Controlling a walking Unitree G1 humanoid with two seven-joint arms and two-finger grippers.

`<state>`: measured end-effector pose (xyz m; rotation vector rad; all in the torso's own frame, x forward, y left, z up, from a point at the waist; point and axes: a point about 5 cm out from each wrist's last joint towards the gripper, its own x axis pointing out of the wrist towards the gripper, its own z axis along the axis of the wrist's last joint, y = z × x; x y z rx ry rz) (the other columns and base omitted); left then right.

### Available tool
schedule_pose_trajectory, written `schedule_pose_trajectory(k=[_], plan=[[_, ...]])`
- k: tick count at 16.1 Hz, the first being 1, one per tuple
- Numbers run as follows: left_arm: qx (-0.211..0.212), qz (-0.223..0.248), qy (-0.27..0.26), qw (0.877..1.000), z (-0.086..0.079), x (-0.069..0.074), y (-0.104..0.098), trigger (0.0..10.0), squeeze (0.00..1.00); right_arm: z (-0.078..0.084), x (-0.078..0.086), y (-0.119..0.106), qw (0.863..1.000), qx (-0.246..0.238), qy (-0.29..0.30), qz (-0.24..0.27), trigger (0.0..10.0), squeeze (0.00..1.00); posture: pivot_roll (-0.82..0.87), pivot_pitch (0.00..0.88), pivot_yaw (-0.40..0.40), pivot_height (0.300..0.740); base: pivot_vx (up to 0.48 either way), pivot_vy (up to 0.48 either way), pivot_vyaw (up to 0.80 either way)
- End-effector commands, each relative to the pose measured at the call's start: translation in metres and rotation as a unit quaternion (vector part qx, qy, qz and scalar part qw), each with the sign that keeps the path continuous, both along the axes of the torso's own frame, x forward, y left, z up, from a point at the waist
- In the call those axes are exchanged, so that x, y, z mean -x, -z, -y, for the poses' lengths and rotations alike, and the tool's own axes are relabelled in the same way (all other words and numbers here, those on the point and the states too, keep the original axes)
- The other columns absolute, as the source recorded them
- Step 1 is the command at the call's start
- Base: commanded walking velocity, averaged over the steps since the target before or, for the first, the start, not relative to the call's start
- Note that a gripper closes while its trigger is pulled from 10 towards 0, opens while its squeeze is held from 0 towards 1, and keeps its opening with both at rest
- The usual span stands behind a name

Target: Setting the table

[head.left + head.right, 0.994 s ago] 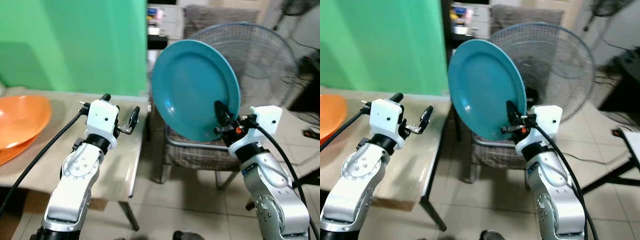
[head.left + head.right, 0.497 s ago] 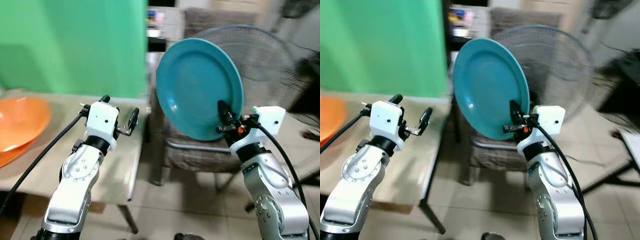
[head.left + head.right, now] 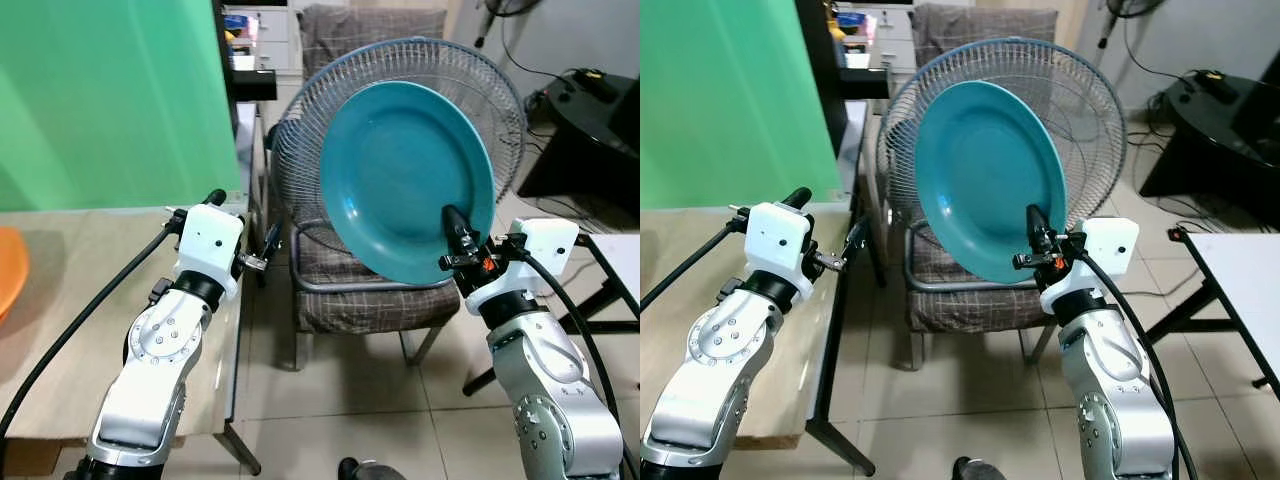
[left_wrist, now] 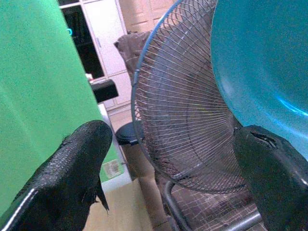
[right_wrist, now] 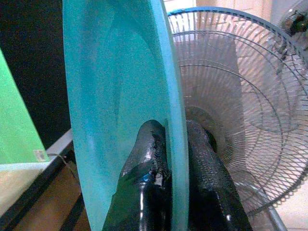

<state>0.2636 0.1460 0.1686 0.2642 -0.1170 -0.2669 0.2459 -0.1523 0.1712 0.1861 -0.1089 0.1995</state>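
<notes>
A large teal plate [image 3: 405,180] is held upright and tilted in the air, in front of a standing fan. My right gripper [image 3: 455,238] is shut on its lower right rim; in the right wrist view the two black fingers [image 5: 144,159] pinch the plate's edge [image 5: 115,96] between them. My left gripper [image 3: 243,220] hovers open over the right end of the beige table [image 3: 60,330], with nothing between its fingers [image 4: 72,178]. The sliver of an orange bowl [image 3: 5,285] lies on the table at the far left edge.
A round wire fan [image 3: 300,140] and a grey checked chair [image 3: 360,295] stand right behind the plate, beside the table's end. A green screen [image 3: 100,100] backs the table. A white table corner [image 3: 620,260] and a black stand [image 3: 590,130] are at the right.
The camera has swung right, so the orange bowl has slid to the picture's left edge. The plate stays in my right gripper; my left gripper remains open.
</notes>
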Motion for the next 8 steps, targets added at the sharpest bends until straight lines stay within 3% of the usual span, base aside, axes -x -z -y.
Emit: schedule_pose_trajectory(k=[1, 8], plan=[[-0.002, -0.002, 0.002, 1.000, 0.0003, -0.0007, 0.0014, 10.0, 0.00, 0.0015, 0.0010, -0.0063, 1.000, 0.001, 0.003, 0.017, 10.0, 0.00, 0.08, 0.000, -0.004, 0.740, 0.000, 0.000, -0.79], [-0.002, 0.000, 0.002, 1.000, 0.0013, -0.0016, 0.0009, 10.0, 0.00, 0.0039, 0.0002, -0.0055, 1.000, 0.001, 0.005, 0.014, 10.0, 0.00, 0.08, 0.000, 0.000, 0.740, 0.000, 0.000, -0.79]])
